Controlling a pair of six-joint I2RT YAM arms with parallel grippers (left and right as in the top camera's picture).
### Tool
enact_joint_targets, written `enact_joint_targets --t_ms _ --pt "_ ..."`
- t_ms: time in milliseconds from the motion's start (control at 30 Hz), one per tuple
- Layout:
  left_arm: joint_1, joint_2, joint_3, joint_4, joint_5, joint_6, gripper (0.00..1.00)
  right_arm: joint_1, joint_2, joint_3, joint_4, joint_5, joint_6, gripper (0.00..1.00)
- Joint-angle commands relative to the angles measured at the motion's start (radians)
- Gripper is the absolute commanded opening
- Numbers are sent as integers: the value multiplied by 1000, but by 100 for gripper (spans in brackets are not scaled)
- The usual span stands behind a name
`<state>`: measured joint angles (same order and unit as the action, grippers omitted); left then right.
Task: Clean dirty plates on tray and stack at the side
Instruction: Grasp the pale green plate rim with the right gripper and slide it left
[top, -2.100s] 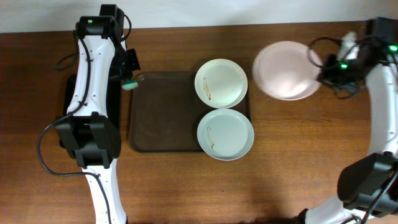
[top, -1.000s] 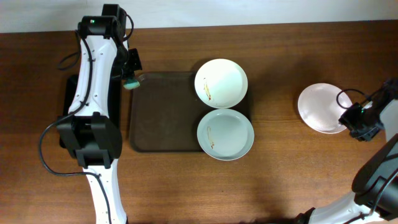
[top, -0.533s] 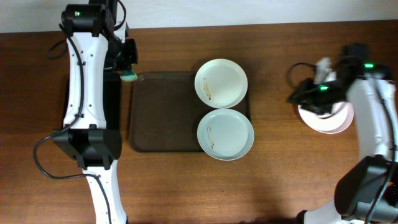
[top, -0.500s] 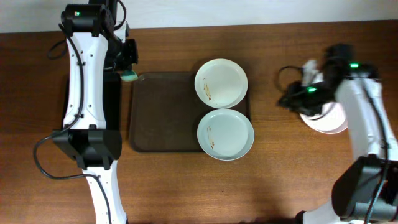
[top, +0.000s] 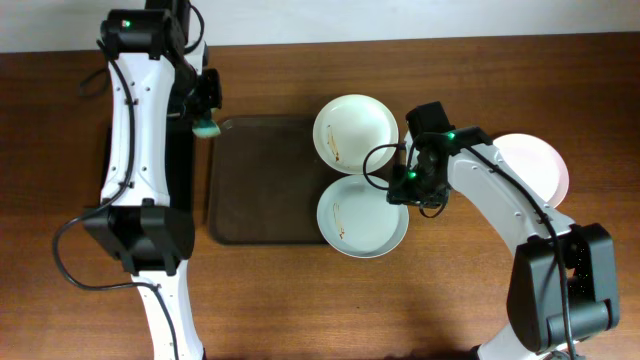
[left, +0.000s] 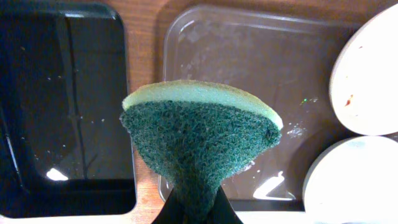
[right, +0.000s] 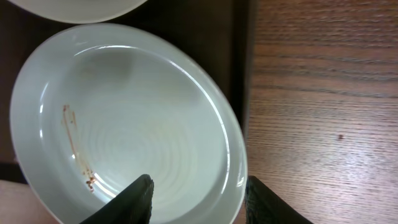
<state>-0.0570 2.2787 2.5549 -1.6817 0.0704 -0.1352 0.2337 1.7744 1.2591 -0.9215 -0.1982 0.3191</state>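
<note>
Two smeared white plates sit on the right part of the dark brown tray: a far plate and a near, faintly bluish plate, which also shows in the right wrist view with a reddish smear. A third white plate lies on the table at the right. My right gripper is open, its fingers straddling the near plate's right rim. My left gripper is shut on a green and yellow sponge, held over the tray's far left corner.
A smaller black glossy tray lies left of the brown tray, under the left arm. Bare wooden table lies to the right of the brown tray.
My right arm set the third plate down at the right, let go, and swung left to the near plate's right rim. The left gripper with the sponge barely moved.
</note>
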Motion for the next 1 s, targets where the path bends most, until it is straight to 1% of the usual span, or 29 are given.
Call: enact_joint_targets --t_ms 0,133,267,433,567,700,767,833,867,967 --pt "-1 -44 -87 29 -14 -9 1 2 9 -5 -6 36 16 49" --pt "-1 -44 -138 59 -14 -9 1 2 36 -5 -34 34 16 48" --pt "-1 -44 -145 69 -14 -9 1 3 64 -5 -51 26 16 47" --pt "-1 -44 -145 73 -14 -9 1 3 65 -16 -62 27 16 38" --pt "-1 -44 -145 74 -14 -9 1 3 65 -72 -21 38 16 38" --pt "-1 -44 -145 76 -14 -9 1 3 65 -91 20 36 16 36" --pt "-1 -44 -145 75 -14 -9 1 3 65 -91 26 30 16 29" --pt "-1 -44 -145 75 -14 -9 1 3 65 -91 25 19 16 9" --pt "-1 -44 -145 76 -14 -9 1 3 65 -91 25 9 16 4" --pt "-1 -44 -145 76 -14 -9 1 3 64 -86 20 -46 16 4"
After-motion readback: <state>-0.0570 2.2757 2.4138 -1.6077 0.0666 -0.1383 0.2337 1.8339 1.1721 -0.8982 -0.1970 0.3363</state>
